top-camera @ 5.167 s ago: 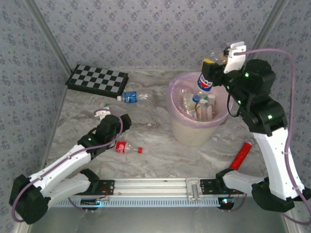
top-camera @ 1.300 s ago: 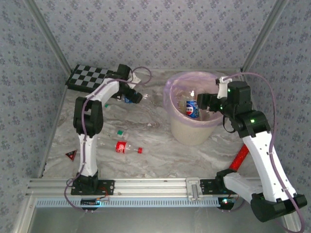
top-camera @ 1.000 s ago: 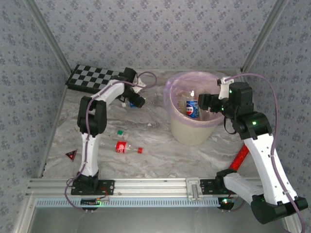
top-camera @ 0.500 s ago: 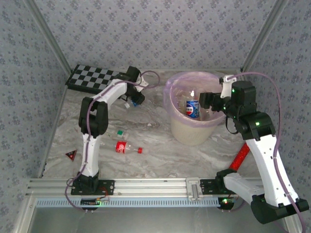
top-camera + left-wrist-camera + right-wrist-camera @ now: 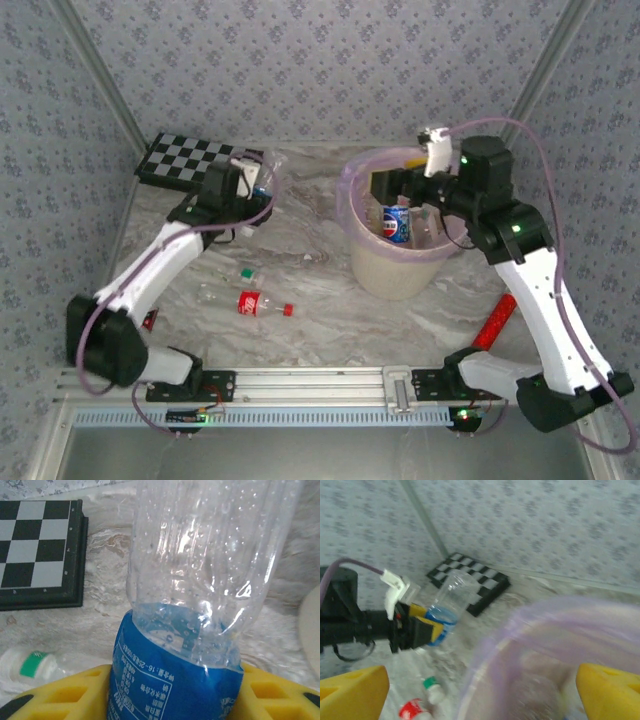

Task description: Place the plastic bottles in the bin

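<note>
The task looks well along but not finished. On the marbled grey surface (image 5: 320, 325), the round cream-white bin with a translucent pink-purple bag liner (image 5: 385, 272) stands in the far right part. It already holds bottles: a clear plastic bottle with a blue, red and white label (image 5: 397, 225) stands out inside it, with paler shapes around it too blurred to count.

As far as I can judge, three bottles remain outside. A clear plastic bottle with a red label and red cap (image 5: 258, 303) lies on its side in the near left part of the surface. A small pale bottle with a green cap (image 5: 245, 272) lies just beyond it. The third is in a grip.

The left gripper (image 5: 252, 190) is near the far left corner, just beside the black-and-white chequered board (image 5: 190, 160). Its yellow pads (image 5: 70, 695) are closed partway around a clear plastic bottle with a blue label (image 5: 195, 580), clamping it at the label band. In the right wrist view that bottle tilts up out of the gripper and seems to be off the surface.

The right gripper (image 5: 388, 185) hangs over the bin's far rim with its jaws spread wide and nothing between them. The bag liner lies below it.
</note>
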Robot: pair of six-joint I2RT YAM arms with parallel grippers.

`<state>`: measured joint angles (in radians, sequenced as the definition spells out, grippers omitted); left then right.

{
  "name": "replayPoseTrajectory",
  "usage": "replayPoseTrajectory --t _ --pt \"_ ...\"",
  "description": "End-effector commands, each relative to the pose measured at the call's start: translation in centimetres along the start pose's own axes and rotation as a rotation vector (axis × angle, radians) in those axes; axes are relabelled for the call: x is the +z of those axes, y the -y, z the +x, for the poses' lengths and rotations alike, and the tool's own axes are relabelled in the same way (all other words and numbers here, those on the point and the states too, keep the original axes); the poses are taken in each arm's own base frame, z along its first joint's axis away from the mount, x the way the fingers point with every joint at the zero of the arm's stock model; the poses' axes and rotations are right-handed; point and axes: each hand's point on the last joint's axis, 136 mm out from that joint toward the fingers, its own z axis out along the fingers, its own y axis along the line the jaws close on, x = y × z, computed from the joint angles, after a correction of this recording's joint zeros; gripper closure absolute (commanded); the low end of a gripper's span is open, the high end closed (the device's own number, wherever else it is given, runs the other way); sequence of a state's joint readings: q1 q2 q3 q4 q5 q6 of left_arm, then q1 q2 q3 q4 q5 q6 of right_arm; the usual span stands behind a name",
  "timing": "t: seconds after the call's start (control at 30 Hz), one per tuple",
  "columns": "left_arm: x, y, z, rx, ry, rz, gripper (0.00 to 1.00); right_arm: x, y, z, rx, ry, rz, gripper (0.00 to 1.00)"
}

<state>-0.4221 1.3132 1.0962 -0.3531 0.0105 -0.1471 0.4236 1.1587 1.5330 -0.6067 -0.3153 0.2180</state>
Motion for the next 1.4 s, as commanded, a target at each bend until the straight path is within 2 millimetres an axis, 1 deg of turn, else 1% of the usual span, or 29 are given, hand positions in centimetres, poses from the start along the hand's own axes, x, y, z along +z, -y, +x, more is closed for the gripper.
replayPoseTrajectory --t 0.0,0.03,0.13,0.23,0.27,0.33,0.43,0.5,0.57,0.7,0.83,0.93,1.03,1.07,1.1,1.17,1.2,1.23,1.27,1.37 --pt "-3.3 2.8 -2.7 -0.13 0.203 0.128 0.6 1.4 -4.1 -3.0 -0.052 0.081 -0.125 0.0" --pt "-4.4 3.9 -2.8 -0.141 0.236 0.18 0.6 2.3 -5.0 -3.1 -0.06 0.08 -0.148 0.0" --pt "-6.8 6.2 -2.7 -0.141 0.297 0.265 0.6 5.2 -7.0 -3.2 -0.06 0.056 -0.199 0.0" --pt "-8.7 7.0 -2.6 -0.105 0.32 0.263 0.59 7.9 -7.9 -2.9 -0.066 0.006 -0.207 0.0" --pt "-9.2 7.3 -2.6 -0.099 0.334 0.272 0.59 8.5 -8.1 -2.8 -0.065 -0.008 -0.207 0.0" --pt "-10.1 8.3 -2.7 -0.095 0.371 0.317 0.59 9.5 -8.9 -2.5 -0.059 -0.033 -0.242 0.0" --pt "-10.7 9.8 -2.8 -0.066 0.4 0.374 0.58 10.9 -9.9 -1.3 -0.043 -0.081 -0.283 0.0" --pt "-11.0 10.4 -3.0 -0.053 0.401 0.396 0.58 11.4 -10.1 -0.7 -0.043 -0.111 -0.289 0.0" --pt "-11.0 10.8 -3.2 -0.049 0.403 0.409 0.58 11.6 -10.0 -0.3 -0.042 -0.125 -0.286 0.03" --pt "-10.4 11.2 -3.3 -0.046 0.391 0.41 0.58 11.4 -10.1 0.0 -0.036 -0.124 -0.297 0.16" --pt "-10.3 11.6 -3.6 -0.05 0.395 0.419 0.57 11.1 -10.2 0.2 -0.039 -0.132 -0.309 0.3" --pt "-10.1 11.9 -3.6 -0.049 0.391 0.423 0.55 11.1 -10.1 0.3 -0.045 -0.136 -0.307 0.39" --pt "-10.1 11.9 -3.6 -0.05 0.39 0.421 0.54 11.0 -10.2 0.4 -0.049 -0.138 -0.31 0.43" --pt "-10.1 11.8 -3.6 -0.052 0.39 0.42 0.54 10.9 -10.2 0.3 -0.05 -0.135 -0.311 0.43" --pt "-10.2 11.8 -3.8 -0.054 0.395 0.418 0.54 11.0 -10.2 0.4 -0.049 -0.137 -0.311 0.39" --pt "-10.4 11.7 -4.0 -0.058 0.406 0.414 0.54 11.1 -10.2 0.5 -0.046 -0.143 -0.312 0.23" --pt "-10.5 11.6 -4.1 -0.057 0.412 0.412 0.53 11.2 -10.2 0.5 -0.046 -0.144 -0.312 0.17" --pt "-10.7 11.6 -4.3 -0.057 0.418 0.411 0.53 11.4 -10.1 0.7 -0.046 -0.15 -0.309 0.13" --pt "-10.8 11.5 -4.4 -0.056 0.424 0.409 0.53 11.6 -10.0 0.9 -0.044 -0.155 -0.305 0.11" --pt "-10.8 11.5 -4.5 -0.055 0.428 0.406 0.53 12.0 -9.7 1.3 -0.041 -0.169 -0.295 0.1"
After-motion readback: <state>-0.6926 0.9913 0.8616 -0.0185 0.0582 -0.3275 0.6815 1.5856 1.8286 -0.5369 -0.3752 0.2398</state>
